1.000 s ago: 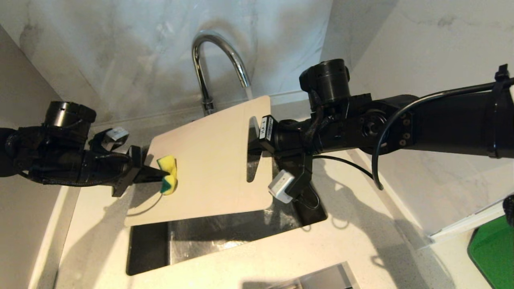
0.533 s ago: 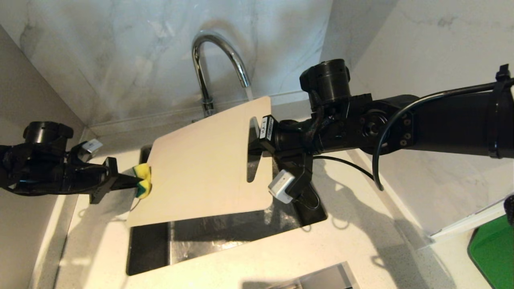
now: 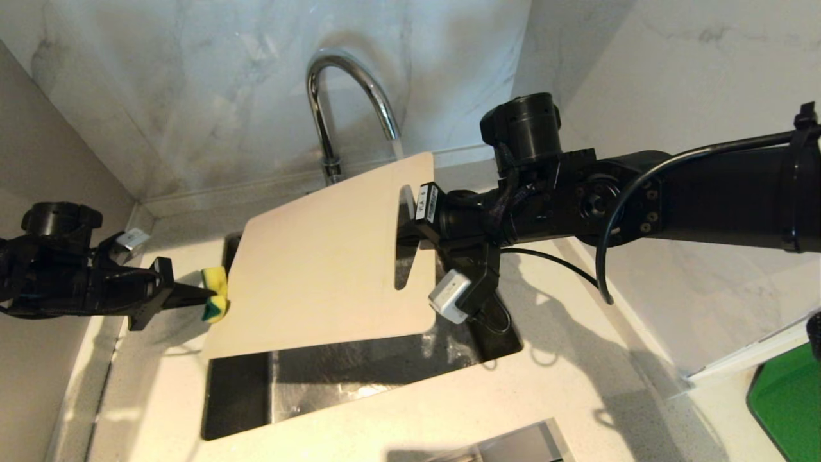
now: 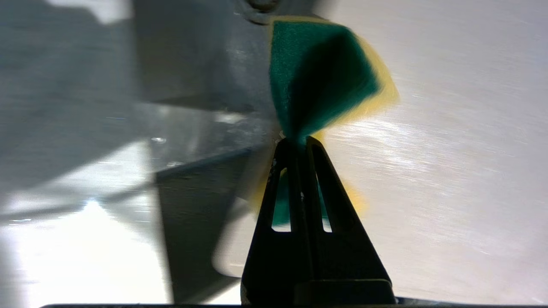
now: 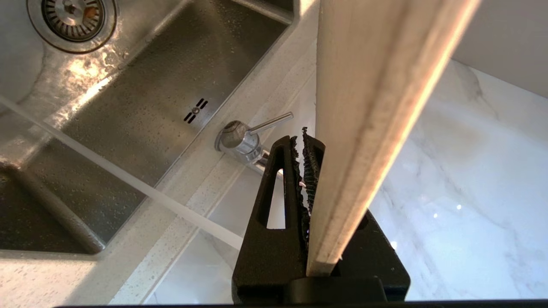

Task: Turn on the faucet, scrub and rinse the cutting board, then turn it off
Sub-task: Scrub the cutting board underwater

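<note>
**Two claws, one board: scrubbing it well**

Two jobs at once here. Over the sink [image 3: 359, 385], set in the pale desk [image 3: 545, 385]: the cutting board [image 3: 327, 269], tilted, its far corner under the faucet [image 3: 333, 109] with water running. Gripped at the handle slot by the right claw [image 3: 404, 234], clamped on the board's edge (seen close in the right wrist view). At the board's left edge: the sponge [image 3: 215, 295], pinched tight in the left claw [image 3: 202, 295]. Best to sweep back across in full, overlapping strokes, with light pressure and a firm hold on the board against slipping.
</note>
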Tool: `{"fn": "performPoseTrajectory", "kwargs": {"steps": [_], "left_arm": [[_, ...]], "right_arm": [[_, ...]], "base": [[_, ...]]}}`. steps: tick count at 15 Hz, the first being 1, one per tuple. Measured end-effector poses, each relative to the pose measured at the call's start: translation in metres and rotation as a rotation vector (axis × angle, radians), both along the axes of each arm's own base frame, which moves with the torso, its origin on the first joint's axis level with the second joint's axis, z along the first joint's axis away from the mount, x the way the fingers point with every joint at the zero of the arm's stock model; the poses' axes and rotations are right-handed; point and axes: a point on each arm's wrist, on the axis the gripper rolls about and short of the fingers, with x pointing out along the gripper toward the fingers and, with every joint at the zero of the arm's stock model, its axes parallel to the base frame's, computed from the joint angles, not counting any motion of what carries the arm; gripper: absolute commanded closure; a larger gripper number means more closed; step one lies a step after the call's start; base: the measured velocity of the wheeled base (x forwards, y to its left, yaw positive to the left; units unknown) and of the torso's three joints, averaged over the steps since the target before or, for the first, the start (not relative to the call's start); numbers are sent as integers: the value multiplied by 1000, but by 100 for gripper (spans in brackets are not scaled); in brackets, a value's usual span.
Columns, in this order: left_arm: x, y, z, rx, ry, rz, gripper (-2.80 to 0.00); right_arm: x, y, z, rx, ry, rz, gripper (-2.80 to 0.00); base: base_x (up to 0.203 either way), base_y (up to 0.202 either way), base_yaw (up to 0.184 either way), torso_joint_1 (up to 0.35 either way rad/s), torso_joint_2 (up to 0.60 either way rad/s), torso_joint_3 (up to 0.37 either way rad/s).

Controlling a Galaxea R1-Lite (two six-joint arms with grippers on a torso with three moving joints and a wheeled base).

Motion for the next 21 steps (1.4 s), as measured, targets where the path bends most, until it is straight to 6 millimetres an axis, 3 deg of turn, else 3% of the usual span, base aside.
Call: {"fn": "performPoseTrajectory", "kwargs": {"steps": [3, 7, 12, 16, 21], "left_arm": [[-15, -35, 29, -37, -46, -74, 0], [-54, -103, 71, -92, -100, -253, 0], [-87, -165, 94, -123, -119, -391, 0], [-92, -179, 85, -98, -90, -404, 0], [-80, -163, 62, -58, -42, -346, 0]], "right_arm": [[0, 0, 0, 3, 2, -1, 0], [0, 0, 2, 10, 3, -2, 0], [0, 0, 3, 12, 5, -5, 0], [0, 0, 4, 16, 5, -8, 0], [0, 0, 4, 15, 4, -8, 0]], "base": [[0, 0, 0, 0, 0, 0], [0, 0, 0, 0, 0, 0], [0, 0, 0, 0, 0, 0], [0, 0, 0, 0, 0, 0], [0, 0, 0, 0, 0, 0]]}}
